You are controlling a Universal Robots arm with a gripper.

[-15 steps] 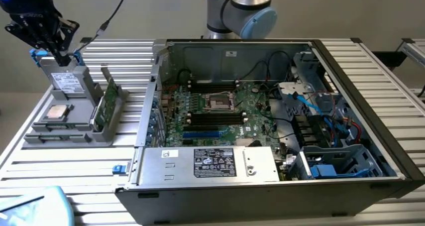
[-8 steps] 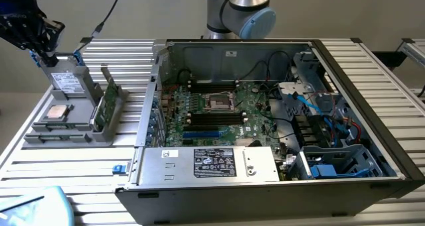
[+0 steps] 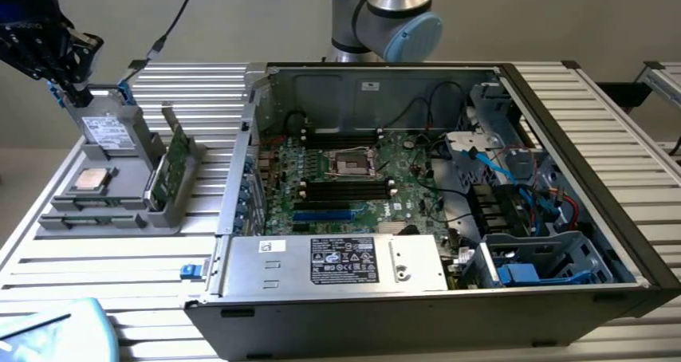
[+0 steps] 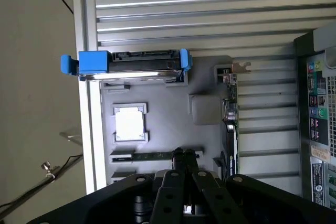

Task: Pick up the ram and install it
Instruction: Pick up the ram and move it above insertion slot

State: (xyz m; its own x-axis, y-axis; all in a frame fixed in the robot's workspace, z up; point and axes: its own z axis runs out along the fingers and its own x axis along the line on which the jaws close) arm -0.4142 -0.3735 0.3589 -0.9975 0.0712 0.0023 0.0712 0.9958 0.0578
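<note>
The ram (image 4: 149, 156) is a long thin dark stick lying in a slot of the grey parts tray (image 4: 173, 108). In the wrist view my gripper (image 4: 181, 153) is shut with nothing between its fingers, and its tips sit over one end of the ram. In the exterior view the gripper (image 3: 70, 96) hangs above the far end of the tray (image 3: 127, 188), at that view's upper left. The open computer case (image 3: 426, 179) shows its motherboard with black memory slots (image 3: 346, 188).
On the tray are a silver processor chip (image 4: 129, 125), a hard drive in a blue caddy (image 4: 131, 64) and a green circuit card (image 3: 171, 167) standing on edge. The case's power supply (image 3: 335, 262) is at the front. Cables trail off the slatted table (image 3: 96, 266).
</note>
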